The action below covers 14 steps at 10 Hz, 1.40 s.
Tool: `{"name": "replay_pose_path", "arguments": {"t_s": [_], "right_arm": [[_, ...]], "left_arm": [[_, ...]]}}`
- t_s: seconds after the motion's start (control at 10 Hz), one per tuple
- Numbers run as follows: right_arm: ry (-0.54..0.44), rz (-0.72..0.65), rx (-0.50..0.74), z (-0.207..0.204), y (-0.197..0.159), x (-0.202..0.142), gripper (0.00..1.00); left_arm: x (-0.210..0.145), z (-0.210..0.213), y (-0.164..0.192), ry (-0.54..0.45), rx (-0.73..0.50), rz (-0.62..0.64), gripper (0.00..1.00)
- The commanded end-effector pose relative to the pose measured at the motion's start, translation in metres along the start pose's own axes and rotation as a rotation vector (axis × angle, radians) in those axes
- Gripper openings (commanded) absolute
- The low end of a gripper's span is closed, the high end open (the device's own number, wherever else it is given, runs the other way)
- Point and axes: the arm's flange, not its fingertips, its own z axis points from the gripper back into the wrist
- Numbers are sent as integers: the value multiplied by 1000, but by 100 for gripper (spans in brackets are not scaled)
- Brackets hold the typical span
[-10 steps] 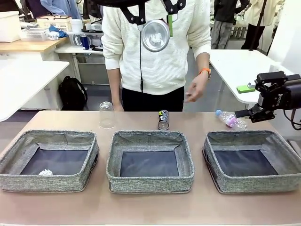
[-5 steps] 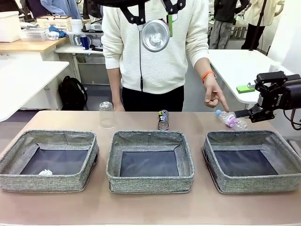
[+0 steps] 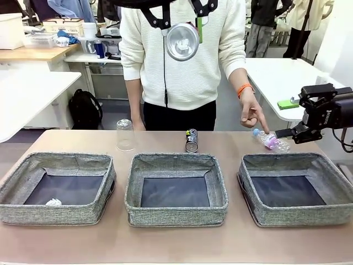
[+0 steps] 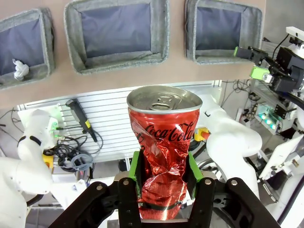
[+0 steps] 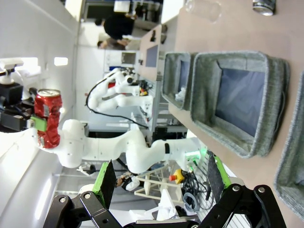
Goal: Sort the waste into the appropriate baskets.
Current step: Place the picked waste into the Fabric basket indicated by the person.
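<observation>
My left gripper [image 4: 164, 187] is shut on the red crushed can [image 4: 164, 147], held on its side high above the table; that can [image 5: 47, 118] also appears far off in the right wrist view. Three grey baskets [image 3: 55, 214] [image 3: 176, 215] [image 3: 298, 215] stand in a row. A white paper ball [image 3: 53, 202] lies in the left one. Behind them are an upturned clear cup [image 3: 125, 134], a dark can [image 3: 191, 140] and a blue-capped bottle [image 3: 270, 140]. My right gripper [image 3: 287, 117] hangs open just right of the bottle, nothing between its fingers [image 5: 105, 183].
The person stands at the far side, and one hand [image 3: 251, 115] points a finger down at the bottle's cap end. White tables stand behind on both sides. Bare tabletop [image 3: 176, 243] runs in front of the baskets.
The person's hand has come down and to the right, and its finger now points at the bottle. Both grippers are unchanged.
</observation>
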Motion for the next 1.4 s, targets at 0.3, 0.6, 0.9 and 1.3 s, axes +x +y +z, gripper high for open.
{"name": "replay_pose_path", "arguments": {"t_s": [0.3,0.6,0.9,1.3], "right_arm": [[-111,31,-165,143,-18,-56,100],[-131,-1,-238,198,-26,-106,100],[-167,-32,-239,205,-28,-111,100],[-167,-32,-239,205,-28,-111,100]], "left_arm": [[4,-115,-58,-128,-84,-125,42],[34,-185,-117,-146,-154,-223,42],[82,-260,-167,-127,-125,-193,42],[132,-315,-206,-80,-58,-146,42]]}}
